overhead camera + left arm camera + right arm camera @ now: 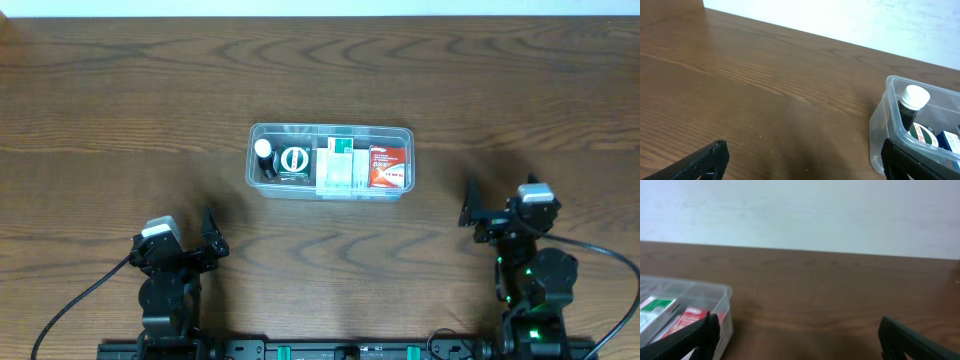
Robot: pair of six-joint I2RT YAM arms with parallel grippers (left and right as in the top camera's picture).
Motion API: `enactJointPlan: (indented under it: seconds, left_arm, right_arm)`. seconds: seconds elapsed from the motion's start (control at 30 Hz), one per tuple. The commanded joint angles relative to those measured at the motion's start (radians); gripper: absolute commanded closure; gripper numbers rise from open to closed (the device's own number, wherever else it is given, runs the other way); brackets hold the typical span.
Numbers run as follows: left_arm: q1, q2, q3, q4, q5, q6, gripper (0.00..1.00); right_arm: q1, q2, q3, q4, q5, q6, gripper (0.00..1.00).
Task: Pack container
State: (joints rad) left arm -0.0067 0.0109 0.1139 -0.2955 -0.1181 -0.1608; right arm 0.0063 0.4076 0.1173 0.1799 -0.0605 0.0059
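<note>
The clear container (258,178) sits at the middle of the wooden table. It holds a dark bottle with a white cap (264,157), a green and white round item (294,160), a green and white box (340,165) and a red box (388,167). My left gripper (190,244) is open and empty, low at the front left, apart from the container. My right gripper (488,213) is open and empty at the front right. The left wrist view shows the container's corner (879,131) and the bottle (910,107) above the right finger. The right wrist view shows the container (722,307) and the red box (687,320) beside open fingers (800,332).
The brown wooden table (120,120) spreads around the container. A pale wall (800,210) rises behind the table's far edge. Black cables (70,305) run from both grippers to the front edge.
</note>
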Motion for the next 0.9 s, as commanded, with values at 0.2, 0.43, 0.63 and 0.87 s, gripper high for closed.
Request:
enactJointPlan:
  seconds: [0.2, 0.43, 0.63, 0.87]
  left_arm:
    - [0.006, -0.007, -0.014, -0.034, 0.002, -0.002, 0.02]
    - [0.006, -0.007, -0.014, -0.034, 0.002, -0.002, 0.02]
    - [0.006, -0.007, -0.014, -0.034, 0.002, -0.002, 0.02]
    - [0.005, -0.007, -0.014, -0.034, 0.002, -0.002, 0.02]
  right_arm:
    - [0.000, -0.112, -0.114, -0.022, -0.045, -0.011, 0.01]
    - [-0.027, -0.200, -0.112, -0.112, -0.046, -0.011, 0.01]
    - [-0.052, -0.261, -0.112, -0.204, -0.046, -0.010, 0.01]
    - [-0.052, -0.286, -0.112, -0.248, -0.030, -0.011, 0.01]
